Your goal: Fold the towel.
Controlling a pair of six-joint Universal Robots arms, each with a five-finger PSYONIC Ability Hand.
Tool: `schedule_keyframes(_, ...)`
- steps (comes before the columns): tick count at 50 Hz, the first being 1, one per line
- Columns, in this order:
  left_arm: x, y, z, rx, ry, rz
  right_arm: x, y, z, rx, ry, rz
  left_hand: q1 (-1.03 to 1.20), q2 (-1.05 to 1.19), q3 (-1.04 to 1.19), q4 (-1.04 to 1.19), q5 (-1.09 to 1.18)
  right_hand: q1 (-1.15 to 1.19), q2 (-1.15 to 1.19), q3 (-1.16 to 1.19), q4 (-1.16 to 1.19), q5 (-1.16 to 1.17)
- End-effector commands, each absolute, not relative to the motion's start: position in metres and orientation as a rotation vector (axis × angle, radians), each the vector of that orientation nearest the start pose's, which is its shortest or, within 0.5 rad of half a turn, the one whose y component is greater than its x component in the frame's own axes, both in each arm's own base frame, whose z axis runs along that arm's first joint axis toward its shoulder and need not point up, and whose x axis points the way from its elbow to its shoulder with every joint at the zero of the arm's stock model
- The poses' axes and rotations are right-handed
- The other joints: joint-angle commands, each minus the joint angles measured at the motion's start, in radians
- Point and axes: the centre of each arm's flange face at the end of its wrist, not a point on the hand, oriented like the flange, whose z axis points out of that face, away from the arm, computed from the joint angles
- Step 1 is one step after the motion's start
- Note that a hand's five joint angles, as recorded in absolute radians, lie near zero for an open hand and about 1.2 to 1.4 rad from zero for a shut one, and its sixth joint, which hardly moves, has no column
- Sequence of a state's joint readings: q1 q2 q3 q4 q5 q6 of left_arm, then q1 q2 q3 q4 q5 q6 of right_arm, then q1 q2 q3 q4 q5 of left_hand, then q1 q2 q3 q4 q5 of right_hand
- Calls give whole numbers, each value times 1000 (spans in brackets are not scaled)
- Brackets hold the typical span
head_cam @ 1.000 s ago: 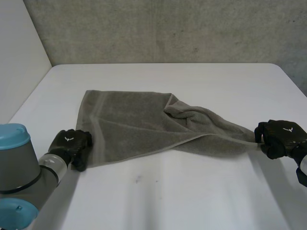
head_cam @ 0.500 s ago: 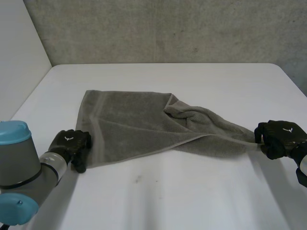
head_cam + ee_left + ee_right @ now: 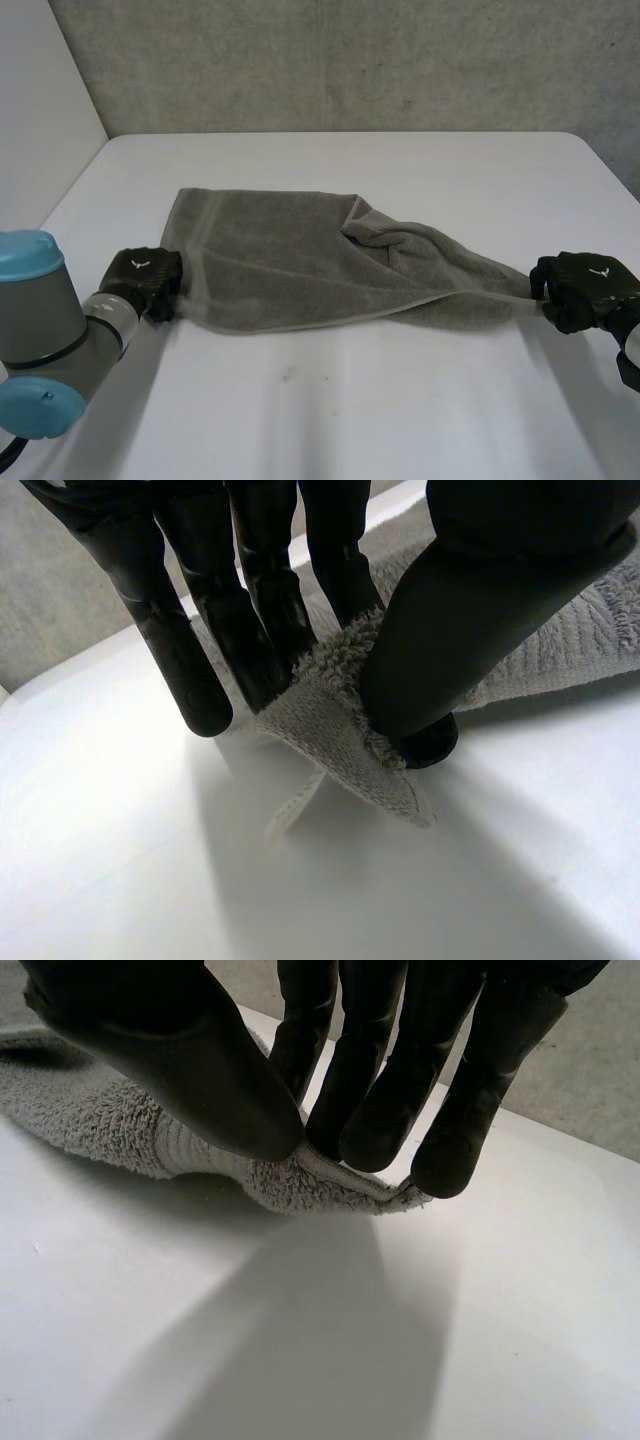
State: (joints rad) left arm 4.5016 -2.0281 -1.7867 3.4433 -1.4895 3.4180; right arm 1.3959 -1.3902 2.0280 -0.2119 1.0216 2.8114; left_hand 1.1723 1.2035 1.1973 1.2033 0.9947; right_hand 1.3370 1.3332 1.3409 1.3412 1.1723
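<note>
- Head view: grey towel (image 3: 290,265) lies across the middle of the white table (image 3: 350,410), long side running left to right.
- Left part of the towel is spread fairly flat. The right part is bunched, with a twisted fold near its far edge, and tapers to a point at the right.
- Left hand (image 3: 143,279) is at the towel's near-left corner, right hand (image 3: 585,287) at the right tip. The hands are well apart, and the near hem runs between them in a shallow curve.
- Left wrist view: thumb and fingers (image 3: 250,630) pinch the towel corner between them. A hemmed flap sticks out below the thumb, with a shadow on the table under it. Can't tell if the flap touches the table.
- Right wrist view: thumb presses the towel's hem against the fingertips (image 3: 375,1145), a tight pinch. Bunched terry trails away from the hand along the table.
- Left arm (image 3: 40,340) comes in from the near left, light-blue cap up.
- Grey concrete wall (image 3: 350,60) stands behind the table's far edge.
</note>
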Motion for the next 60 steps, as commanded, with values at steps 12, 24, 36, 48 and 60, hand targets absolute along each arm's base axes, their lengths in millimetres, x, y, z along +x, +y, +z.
schedule_keyframes(12, -195, -278, 158, 673, 2494, -1813, 132, -278, 173, -686, 2336, -1757, 224, 193, 199, 193, 227, 59, 63, 55, 55, 49)
schedule_keyframes(24, -143, -237, 248, 461, 2380, -1887, 139, -237, 290, -1018, 2205, -1961, 224, 193, 199, 193, 227, 59, 63, 55, 55, 49)
schedule_keyframes(36, -133, -227, 286, 550, 2400, -2046, 139, -232, 356, -1132, 2133, -2092, 224, 193, 199, 193, 227, 59, 63, 55, 55, 49)
schedule_keyframes(48, -163, -303, 205, 553, 2830, -1719, 186, -286, 276, -1494, 2352, -1538, 224, 193, 199, 193, 227, 59, 63, 55, 55, 49)
schedule_keyframes(60, -189, -386, 273, 412, 2538, -2136, 236, -382, 323, -1371, 2100, -2214, 224, 193, 199, 193, 227, 59, 63, 55, 55, 49)
